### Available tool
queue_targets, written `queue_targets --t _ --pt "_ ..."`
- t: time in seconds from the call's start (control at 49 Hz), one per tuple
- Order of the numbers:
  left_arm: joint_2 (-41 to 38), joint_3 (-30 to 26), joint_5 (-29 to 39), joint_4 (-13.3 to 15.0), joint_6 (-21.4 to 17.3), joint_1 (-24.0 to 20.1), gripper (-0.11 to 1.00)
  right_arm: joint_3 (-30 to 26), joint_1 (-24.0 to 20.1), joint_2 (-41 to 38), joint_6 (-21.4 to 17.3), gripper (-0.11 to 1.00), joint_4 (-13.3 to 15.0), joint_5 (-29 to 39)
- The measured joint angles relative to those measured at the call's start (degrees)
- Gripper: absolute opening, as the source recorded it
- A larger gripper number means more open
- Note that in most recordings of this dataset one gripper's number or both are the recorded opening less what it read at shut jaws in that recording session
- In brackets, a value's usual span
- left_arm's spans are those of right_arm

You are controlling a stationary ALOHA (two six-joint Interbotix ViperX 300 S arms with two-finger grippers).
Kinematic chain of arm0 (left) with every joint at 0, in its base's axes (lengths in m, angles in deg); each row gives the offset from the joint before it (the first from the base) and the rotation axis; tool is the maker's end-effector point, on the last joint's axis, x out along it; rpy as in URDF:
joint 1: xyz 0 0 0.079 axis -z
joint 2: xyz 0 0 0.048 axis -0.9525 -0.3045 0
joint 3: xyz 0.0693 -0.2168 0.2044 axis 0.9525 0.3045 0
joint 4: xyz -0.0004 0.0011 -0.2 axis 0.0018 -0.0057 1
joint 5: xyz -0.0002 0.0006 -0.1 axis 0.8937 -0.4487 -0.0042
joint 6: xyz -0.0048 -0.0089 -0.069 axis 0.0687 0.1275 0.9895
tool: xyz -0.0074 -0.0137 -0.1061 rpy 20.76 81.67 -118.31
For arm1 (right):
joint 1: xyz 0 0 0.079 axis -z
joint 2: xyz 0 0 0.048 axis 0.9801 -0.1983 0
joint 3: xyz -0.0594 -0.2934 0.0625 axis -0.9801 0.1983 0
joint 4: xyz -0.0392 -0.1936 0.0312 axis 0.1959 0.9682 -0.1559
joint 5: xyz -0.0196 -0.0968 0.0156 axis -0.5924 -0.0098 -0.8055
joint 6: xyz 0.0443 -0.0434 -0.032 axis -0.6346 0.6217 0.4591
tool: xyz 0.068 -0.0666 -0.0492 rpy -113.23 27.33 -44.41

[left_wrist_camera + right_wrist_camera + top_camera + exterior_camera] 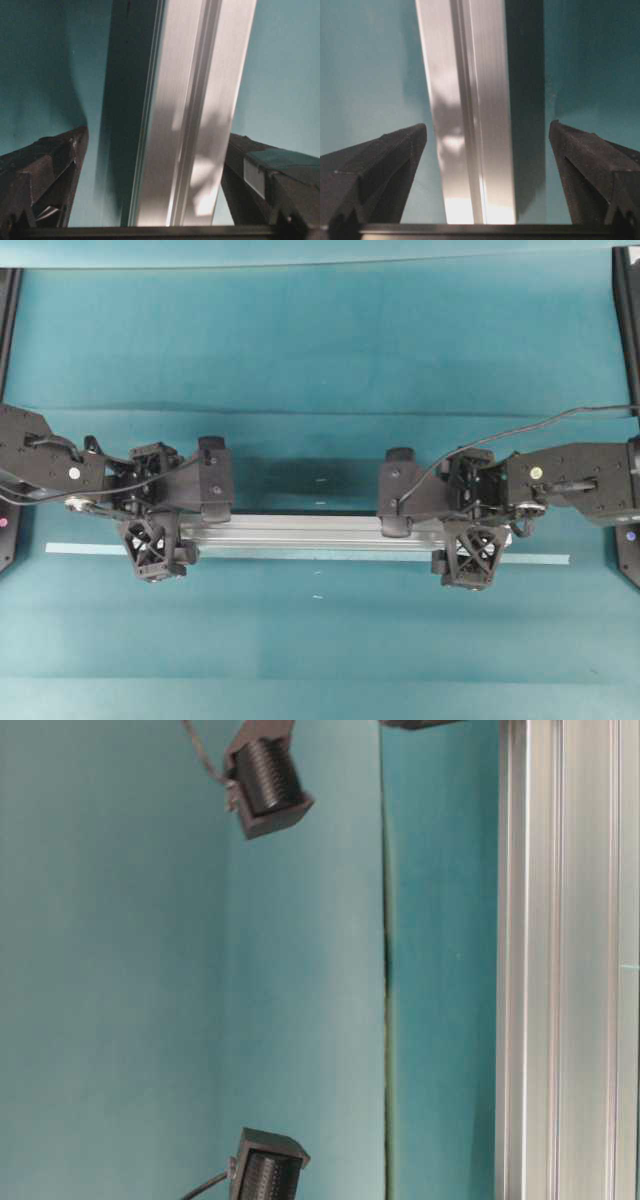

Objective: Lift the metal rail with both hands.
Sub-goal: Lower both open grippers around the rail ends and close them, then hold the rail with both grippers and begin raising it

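A: Silver aluminium, grooved along its length — that is the metal rail (310,532), lying on the teal table (320,340) with its long axis running left to right in the overhead view, square ends pointing toward each arm.

B: And where does it sit against the fingers?

A: The left gripper (152,510) straddles it near its left end, one finger on the far side and one on the near side. In the left wrist view the rail (192,110) runs straight away from the camera between the two fingers (47,165); the one on the view's right looks to be touching the rail's edge, while the other stands apart from it with teal showing in the gap. So those fingers are spread, not clamped.

B: The right gripper (470,515)?

A: It is over the rail near the other end. In its wrist view the rail (470,110) passes down the middle, and both fingers (380,170) stand well off it, table visible on either side. Released, holding nothing.

B: Anything beside it?

A: A thin pale tape strip (90,549) lies parallel, just on the near side, reaching out past both near fingers. The table-level view shows the rail (565,960) close up as a grooved band along the frame's right.
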Motion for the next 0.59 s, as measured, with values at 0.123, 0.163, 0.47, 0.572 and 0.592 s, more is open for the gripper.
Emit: queue_targets --t 0.123,0.163,0.47,0.572,0.592 --pt "-0.09 0.0 -0.44 0.09 0.0 0.0 0.97 0.09 0.0 0.0 0.0 0.99 0.0 -0.62" --pt "-0.09 0.0 -0.44 0.09 0.0 0.0 0.97 0.09 0.0 -0.09 0.09 0.99 0.0 -0.88" --pt "-0.09 0.26 -0.53 0.09 0.09 0.0 0.93 0.62 0.0 -0.09 -0.09 0.98 -0.09 -2.99" --pt "-0.18 0.62 -1.14 0.09 0.09 0.09 0.81 0.62 0.0 -0.09 0.0 0.92 -0.18 -3.08" --pt "-0.18 0.62 -1.41 0.09 0.0 0.18 0.77 0.62 0.0 -0.09 -0.09 0.9 -0.18 -3.08"
